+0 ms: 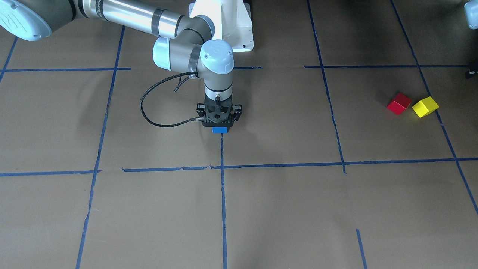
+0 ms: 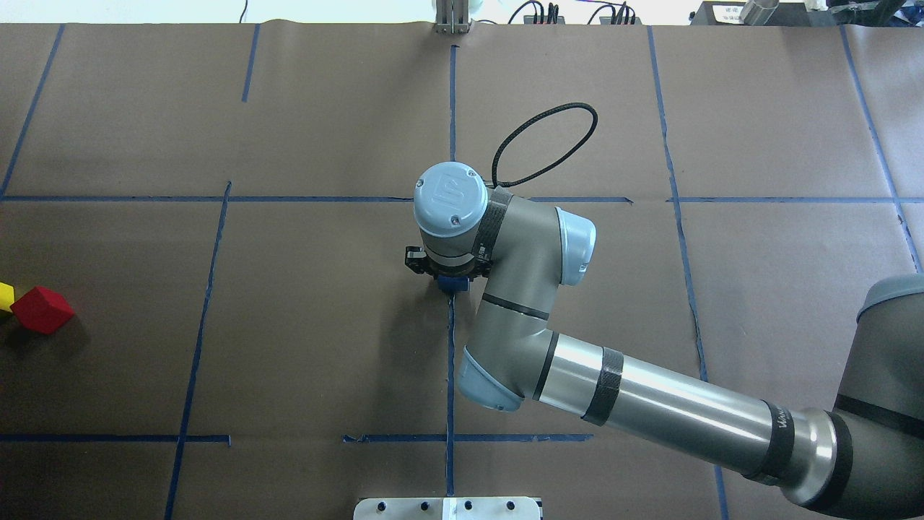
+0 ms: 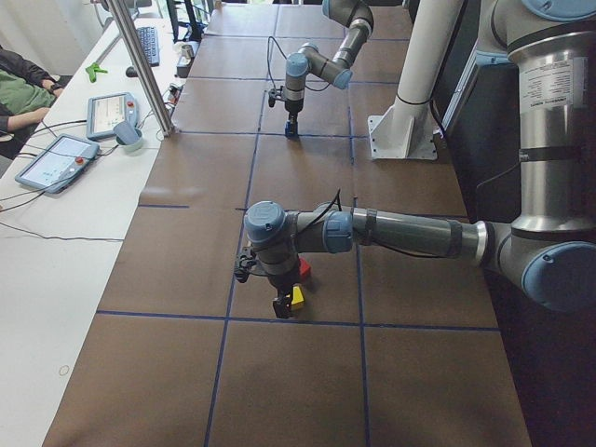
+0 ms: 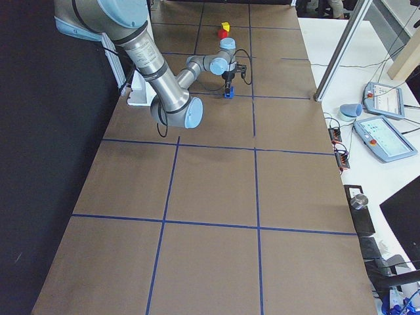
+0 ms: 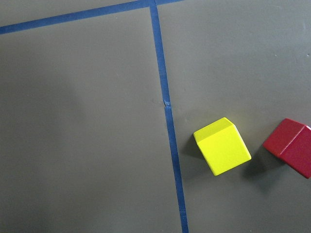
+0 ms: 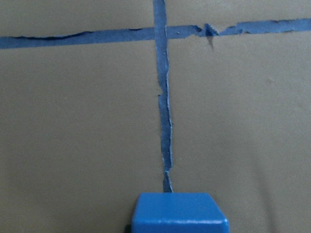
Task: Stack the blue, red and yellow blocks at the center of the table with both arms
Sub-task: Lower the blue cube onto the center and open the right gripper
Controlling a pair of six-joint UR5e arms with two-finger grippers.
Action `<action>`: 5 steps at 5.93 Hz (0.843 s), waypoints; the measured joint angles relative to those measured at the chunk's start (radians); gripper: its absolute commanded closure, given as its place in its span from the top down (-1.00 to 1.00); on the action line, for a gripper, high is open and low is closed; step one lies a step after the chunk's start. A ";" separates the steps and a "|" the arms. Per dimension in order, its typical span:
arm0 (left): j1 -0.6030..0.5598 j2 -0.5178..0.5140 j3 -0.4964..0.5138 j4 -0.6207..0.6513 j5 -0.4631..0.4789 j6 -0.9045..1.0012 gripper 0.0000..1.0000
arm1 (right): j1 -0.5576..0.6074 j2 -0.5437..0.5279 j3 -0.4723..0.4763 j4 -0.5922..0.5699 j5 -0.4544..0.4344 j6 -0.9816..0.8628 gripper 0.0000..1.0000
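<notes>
Pointing straight down at the middle of the surface (image 1: 283, 209), the right hand (image 1: 220, 126) stands over the blue block (image 1: 219, 130), which is at the end of a blue tape line (image 1: 223, 194). Its fingers are hidden, so I cannot tell whether it grips the block or how wide it stands. Well apart, on the robot's left side, the red block (image 1: 399, 103) and yellow block (image 1: 425, 107) lie just beside each other, not touching. The left hand (image 3: 282, 305) hangs above them; it stands open, but how wide cannot be told.
</notes>
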 measured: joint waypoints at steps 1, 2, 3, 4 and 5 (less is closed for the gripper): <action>0.000 0.000 0.000 0.000 0.000 0.000 1.00 | -0.004 0.001 -0.001 0.003 -0.009 0.000 0.99; 0.000 -0.001 0.000 0.000 0.000 0.000 1.00 | -0.009 0.003 -0.001 0.007 -0.019 -0.001 0.99; 0.000 -0.001 0.000 0.000 0.000 0.000 1.00 | -0.008 0.006 0.007 0.015 -0.022 -0.004 0.99; 0.001 -0.001 -0.001 -0.001 0.000 0.000 1.00 | 0.011 0.008 0.033 0.021 -0.014 -0.010 0.99; 0.001 -0.001 -0.001 -0.001 0.000 0.000 1.00 | 0.050 0.007 0.066 -0.001 0.014 -0.038 0.99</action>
